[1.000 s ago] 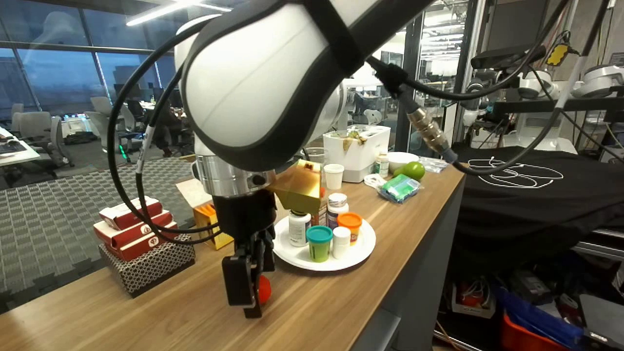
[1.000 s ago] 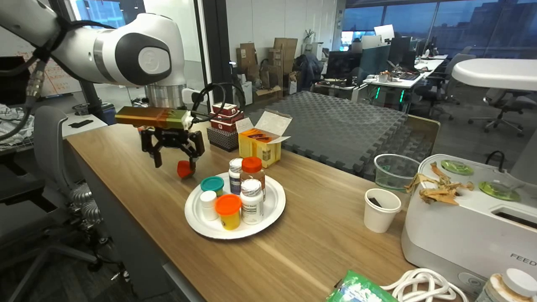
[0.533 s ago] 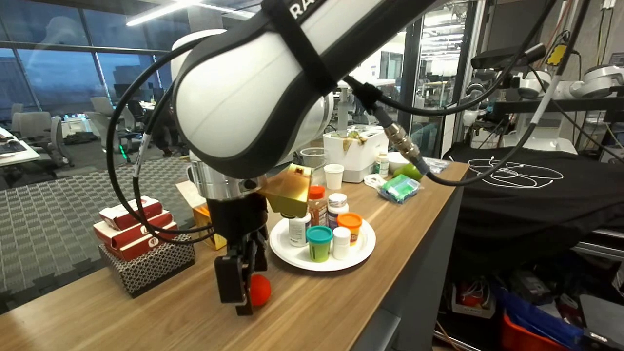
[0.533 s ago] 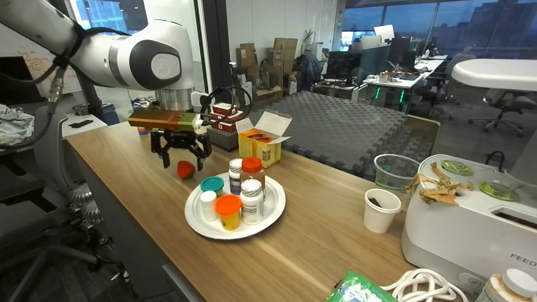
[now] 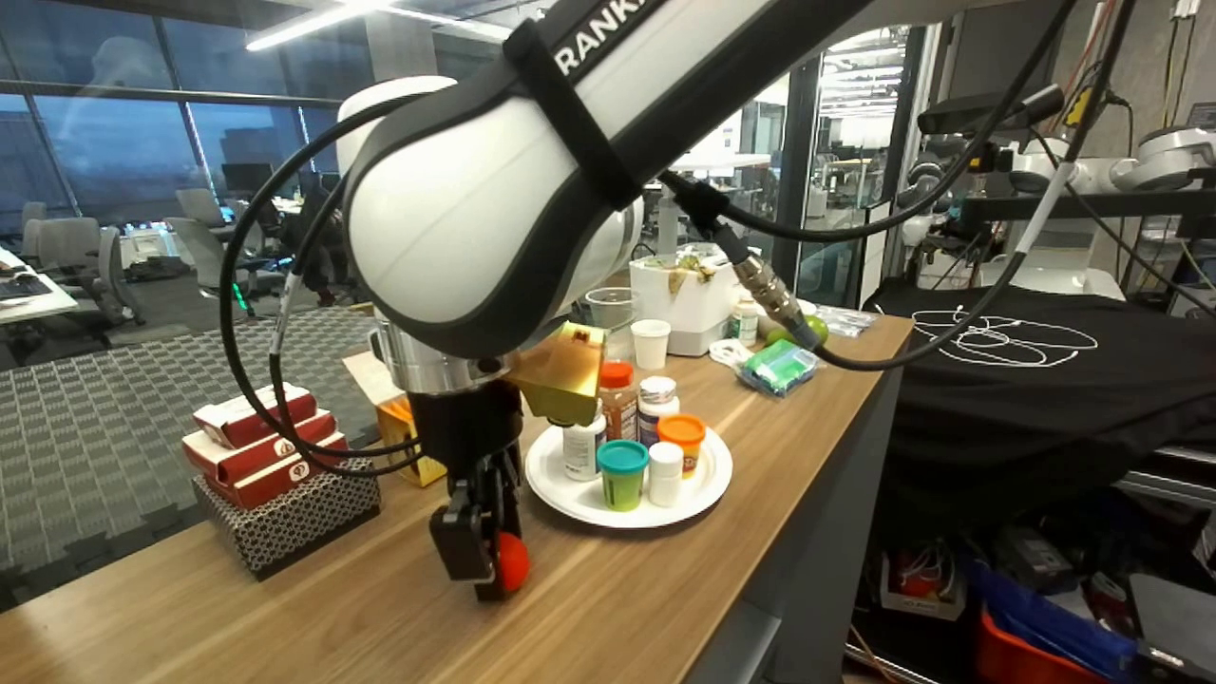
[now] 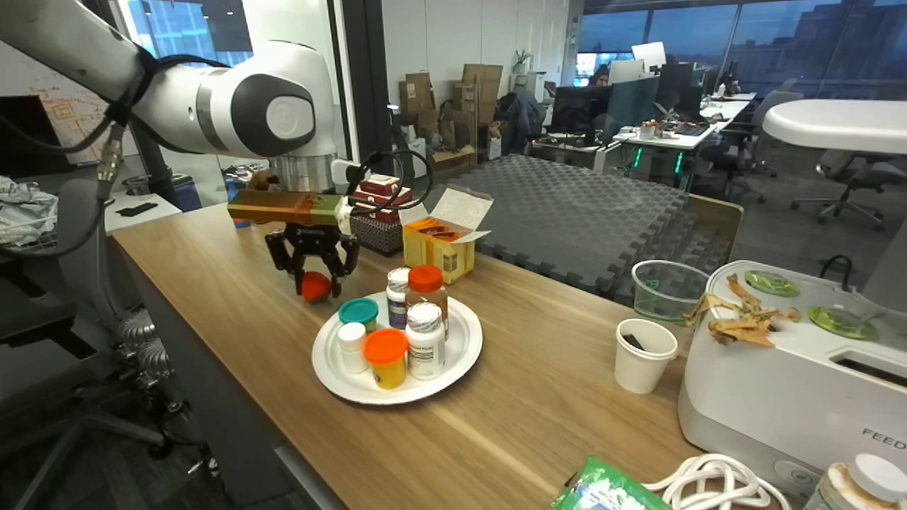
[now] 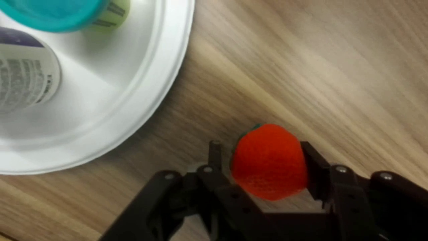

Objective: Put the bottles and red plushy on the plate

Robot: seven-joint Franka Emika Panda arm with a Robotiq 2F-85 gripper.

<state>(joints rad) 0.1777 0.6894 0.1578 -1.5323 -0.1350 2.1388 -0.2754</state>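
The red plushy [image 7: 269, 164] rests on the wooden table beside the plate [image 6: 462, 340]. My gripper [image 6: 318, 289] is lowered around it, one finger on either side. In the wrist view the right finger [image 7: 316, 164] touches the plushy, while a narrow gap separates the left finger [image 7: 215, 154] from it, so the jaws stand partly open. On the plate are the bottles: a teal-capped one [image 6: 358, 312], a small white one [image 6: 353, 348], an orange-capped one [image 6: 387, 361], two white ones with labels [image 6: 426, 343] and a reddish-brown one with a red cap [image 6: 425, 280].
A yellow open box [image 6: 441, 251] and red boxes on a patterned basket [image 5: 271, 446] line the table's far edge. A paper cup [image 6: 642, 354], a white appliance [image 6: 779, 382] and a green packet [image 6: 602, 489] lie beyond the plate.
My gripper has shifted toward the plate and come down, so the plushy now sits between both fingers. The jaws have drawn closer together. Plate and bottles have stayed put.
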